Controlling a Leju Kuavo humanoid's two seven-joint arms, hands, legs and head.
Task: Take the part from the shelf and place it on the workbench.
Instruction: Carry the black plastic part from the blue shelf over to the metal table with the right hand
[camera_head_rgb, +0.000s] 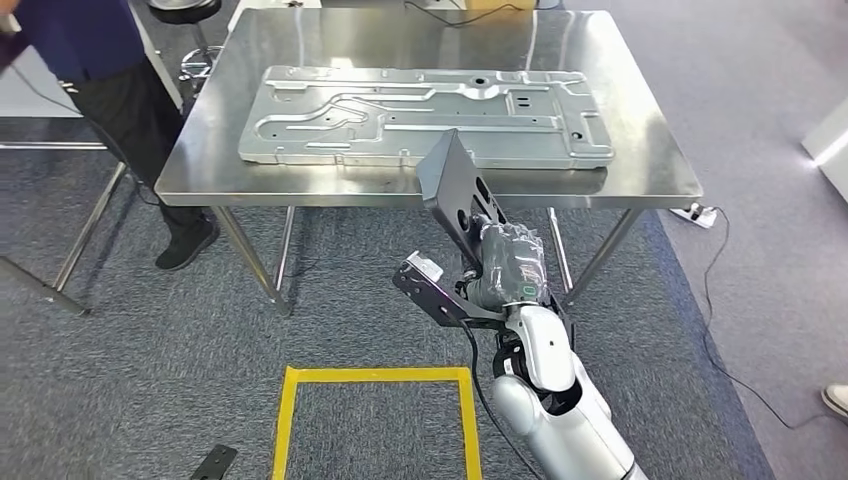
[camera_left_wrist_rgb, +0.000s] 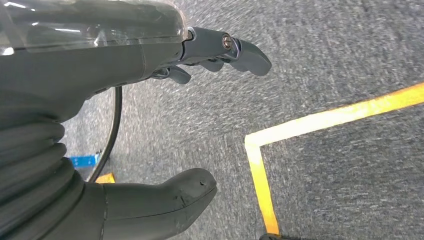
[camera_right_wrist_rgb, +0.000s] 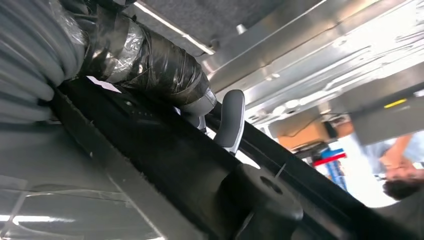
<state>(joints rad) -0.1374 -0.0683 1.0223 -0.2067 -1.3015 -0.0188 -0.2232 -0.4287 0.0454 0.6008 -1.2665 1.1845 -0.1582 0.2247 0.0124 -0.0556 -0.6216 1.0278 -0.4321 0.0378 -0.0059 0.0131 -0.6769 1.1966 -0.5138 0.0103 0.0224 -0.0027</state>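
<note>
My right hand (camera_head_rgb: 510, 262) grips a long dark metal part (camera_head_rgb: 455, 190) and holds it tilted in front of the steel workbench (camera_head_rgb: 660, 170), its far end reaching over the front edge. In the right wrist view the black part (camera_right_wrist_rgb: 165, 160) runs under my wrapped fingers (camera_right_wrist_rgb: 150, 60), with the bench top behind it. A large stamped silver panel (camera_head_rgb: 420, 115) lies flat across the bench top. In the left wrist view my left hand (camera_left_wrist_rgb: 150, 115) hangs over grey carpet with fingers apart and nothing in it.
A person in a blue top and dark trousers (camera_head_rgb: 120, 90) stands at the bench's left corner. Yellow tape (camera_head_rgb: 375, 378) marks a square on the carpet. A power strip and cable (camera_head_rgb: 700, 215) lie at the right. A small dark piece (camera_head_rgb: 213, 462) of my left wrist mount shows above the floor.
</note>
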